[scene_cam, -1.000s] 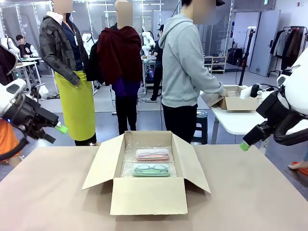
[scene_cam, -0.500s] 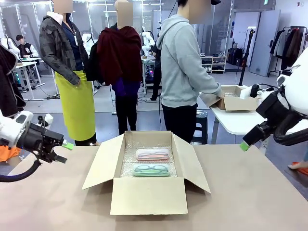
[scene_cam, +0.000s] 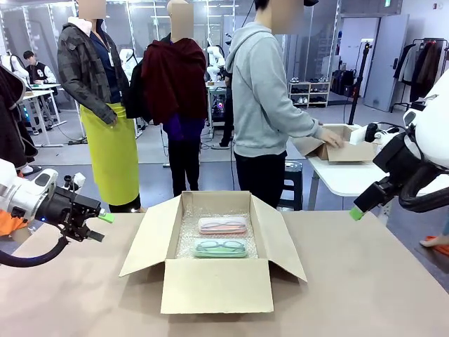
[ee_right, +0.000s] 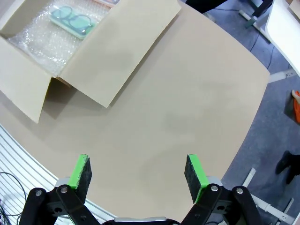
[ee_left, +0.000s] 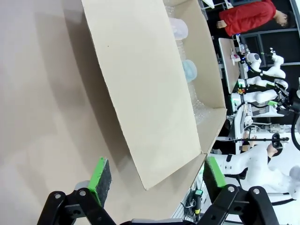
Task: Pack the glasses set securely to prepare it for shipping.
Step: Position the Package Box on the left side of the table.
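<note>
risk: my left fingers (scene_cam: pixel 100 226) spread, empty, near box's left flap (scene_cam: pixel 149 235); careless sweep could shove box (scene_cam: pixel 216 284), jostling pink case (scene_cam: pixel 222 225) and mint case (scene_cam: pixel 220 247). right fingers (scene_cam: pixel 356 213) spread, well apart.

Right arm (scene_cam: pixel 414 165) cut off by the front view's right edge, pink case (ee_right: pixel 107 2) clipped by the right wrist view's top edge, both cases mostly hidden behind the box flap (ee_left: pixel 145 93) in the left wrist view.

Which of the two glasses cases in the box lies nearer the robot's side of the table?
The mint green case. It lies toward the box's near wall, in front of the pale pink case, which sits behind it toward the far wall of the cardboard box.
</note>
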### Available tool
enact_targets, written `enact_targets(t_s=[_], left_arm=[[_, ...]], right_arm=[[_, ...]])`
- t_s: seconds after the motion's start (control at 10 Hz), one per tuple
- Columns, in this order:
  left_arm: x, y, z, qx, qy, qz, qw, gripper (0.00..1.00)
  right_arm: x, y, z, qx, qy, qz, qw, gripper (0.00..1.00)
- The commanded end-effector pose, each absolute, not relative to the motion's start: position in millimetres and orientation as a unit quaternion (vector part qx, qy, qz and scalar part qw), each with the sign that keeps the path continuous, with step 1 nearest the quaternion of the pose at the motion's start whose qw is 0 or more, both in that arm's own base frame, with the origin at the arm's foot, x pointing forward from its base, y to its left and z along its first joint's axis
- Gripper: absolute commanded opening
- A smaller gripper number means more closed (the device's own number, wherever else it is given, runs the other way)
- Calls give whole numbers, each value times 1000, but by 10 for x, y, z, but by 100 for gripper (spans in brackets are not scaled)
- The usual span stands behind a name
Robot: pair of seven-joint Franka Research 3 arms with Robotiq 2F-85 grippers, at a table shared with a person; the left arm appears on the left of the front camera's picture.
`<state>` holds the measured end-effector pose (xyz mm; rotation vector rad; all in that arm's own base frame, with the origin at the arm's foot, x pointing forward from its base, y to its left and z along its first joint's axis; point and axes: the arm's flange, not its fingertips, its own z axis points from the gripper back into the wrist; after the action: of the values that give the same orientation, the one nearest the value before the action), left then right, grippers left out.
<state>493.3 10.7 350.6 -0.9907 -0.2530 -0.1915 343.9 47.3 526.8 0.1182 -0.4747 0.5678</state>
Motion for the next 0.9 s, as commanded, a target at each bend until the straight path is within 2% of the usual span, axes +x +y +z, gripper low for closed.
enact_targets(t_s=[0.0, 0.2, 0.3, 0.4, 0.6, 0.8], left_arm=[[4895, 115, 3447, -480, -113, -89, 866, 100], [4926, 105, 3480, -474, -118, -90, 868, 100], [5134, 145, 3358, -513, -84, -67, 852, 100], [5257, 156, 3212, -546, -76, -67, 832, 100], [5369, 135, 3051, -573, -107, -51, 811, 100], [5443, 58, 2878, -580, -95, -50, 808, 100]], right_arm=[[3428, 473, 5279, 54, -232, 274, 932, 100], [3428, 473, 5279, 54, -232, 274, 932, 100], [3428, 473, 5279, 54, -232, 274, 932, 100], [3428, 473, 5279, 54, -232, 274, 932, 100], [3428, 473, 5279, 54, -232, 274, 932, 100], [3428, 473, 5279, 54, -232, 274, 932, 100]])
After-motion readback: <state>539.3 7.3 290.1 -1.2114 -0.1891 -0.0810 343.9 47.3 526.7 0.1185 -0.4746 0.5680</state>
